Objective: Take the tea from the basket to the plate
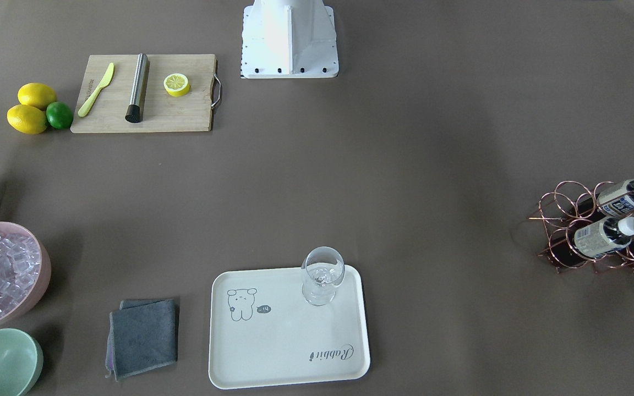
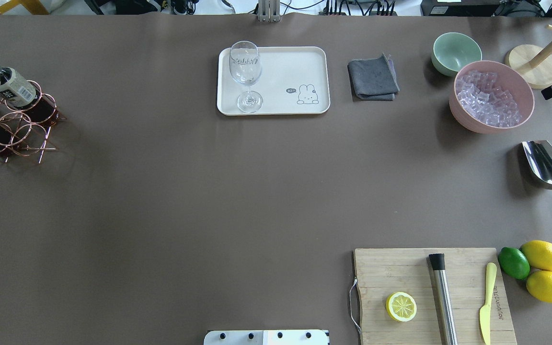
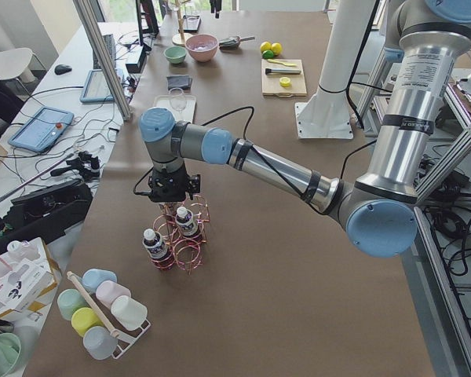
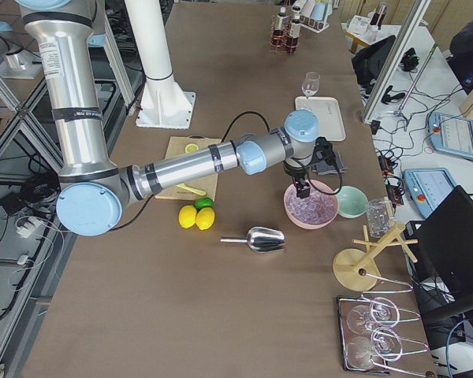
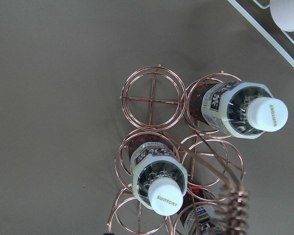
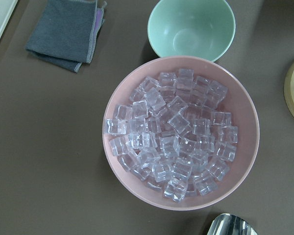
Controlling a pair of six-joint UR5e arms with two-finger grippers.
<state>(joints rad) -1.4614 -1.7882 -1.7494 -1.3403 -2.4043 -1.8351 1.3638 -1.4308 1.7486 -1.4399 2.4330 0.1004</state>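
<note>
The left gripper [image 3: 173, 196] hangs directly above the basket [image 5: 152, 100], close to its coiled handle. It shows only in the side view, so I cannot tell if its fingers are apart or together. In the left wrist view, one tea bottle [image 5: 157, 178] stands in a ring cell at 6 o'clock and a second at 2 o'clock. A third is cut by the lower edge, and the cell at 12 o'clock is an open ring.

In the overhead view the basket stands at the 9 o'clock edge of the table [image 2: 161, 191]. The plate [image 2: 300, 62] lies at 12 o'clock near the far edge, well apart from the basket. A wine glass [image 2: 246, 72] stands upright on its left end. A wide stretch of plain brown surface lies between basket and plate.

The right gripper [image 4: 302, 189] hangs over the pink bowl [image 6: 252, 122] of ice cubes at 2 o'clock. Whether its fingers are apart or together I cannot tell either.
</note>
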